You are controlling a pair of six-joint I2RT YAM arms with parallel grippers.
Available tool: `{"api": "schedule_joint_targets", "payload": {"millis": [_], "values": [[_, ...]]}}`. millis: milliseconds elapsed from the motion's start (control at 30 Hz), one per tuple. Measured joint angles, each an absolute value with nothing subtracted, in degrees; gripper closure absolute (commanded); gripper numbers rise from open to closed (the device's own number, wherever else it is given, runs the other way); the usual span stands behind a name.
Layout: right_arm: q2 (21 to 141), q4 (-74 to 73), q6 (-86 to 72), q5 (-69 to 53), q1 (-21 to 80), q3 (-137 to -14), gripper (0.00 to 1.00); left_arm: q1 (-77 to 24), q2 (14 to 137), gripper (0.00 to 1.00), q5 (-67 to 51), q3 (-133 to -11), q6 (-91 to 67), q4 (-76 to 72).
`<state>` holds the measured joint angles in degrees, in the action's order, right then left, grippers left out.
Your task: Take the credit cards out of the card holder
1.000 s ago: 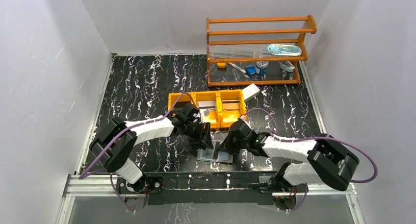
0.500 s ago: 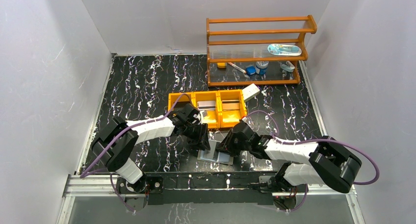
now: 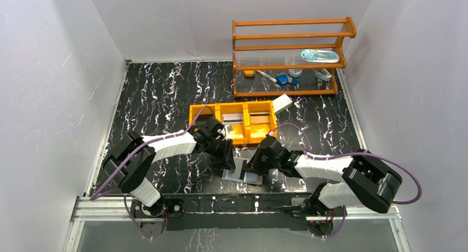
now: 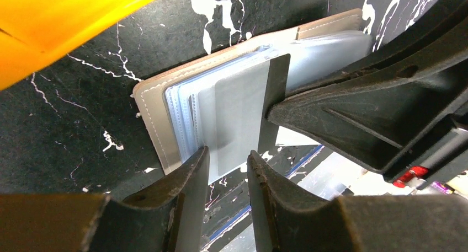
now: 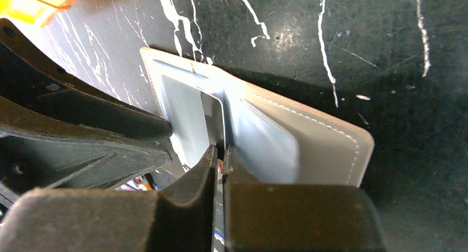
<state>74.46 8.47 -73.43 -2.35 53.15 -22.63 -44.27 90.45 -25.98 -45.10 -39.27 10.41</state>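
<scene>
Right gripper (image 5: pixel 221 153) low — on silvery card (image 5: pixel 213 118)

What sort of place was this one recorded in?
Most likely a lab robot cell, not a home: plain white panels wall in a black marbled tabletop, with staged props like an orange shelf rack and a three-bin orange tray.

The desk (image 3: pixel 165 97) is black with white squiggly streaks. The tray (image 3: pixel 193 110) is bright orange-yellow. The card holder (image 4: pixel 150 119) is grey outside and pale blue inside, with white stitches. The card (image 4: pixel 237 114) is silvery grey. The left end effector (image 4: pixel 227 169) and right end effector (image 5: pixel 221 153) are black.
</scene>
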Motion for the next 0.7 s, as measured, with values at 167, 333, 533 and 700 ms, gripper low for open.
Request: {"api": "schedule_joint_targets", "payload": {"millis": [167, 333, 533, 700], "values": [[73.45, 4.49, -73.06, -1.61, 53.15, -25.21, 0.99, -44.27, 90.15, 0.71, -25.15, -44.82, -40.07, 10.35], [69.32, 1.15, -72.36, -0.4, 53.17, -25.23, 0.94, -44.27, 90.13, 0.72, -24.77, -44.69, -40.1, 10.28], [66.08, 0.23, -72.27, 0.16, 52.64, -23.4, 0.76, -44.27, 89.89, 0.72, -24.51, -44.47, -40.36, 10.17], [67.26, 8.21, -74.52, -2.79, 51.59, -17.98, 0.66, -44.29, 89.1, 0.72, -23.62, -43.92, -40.42, 10.61]]}}
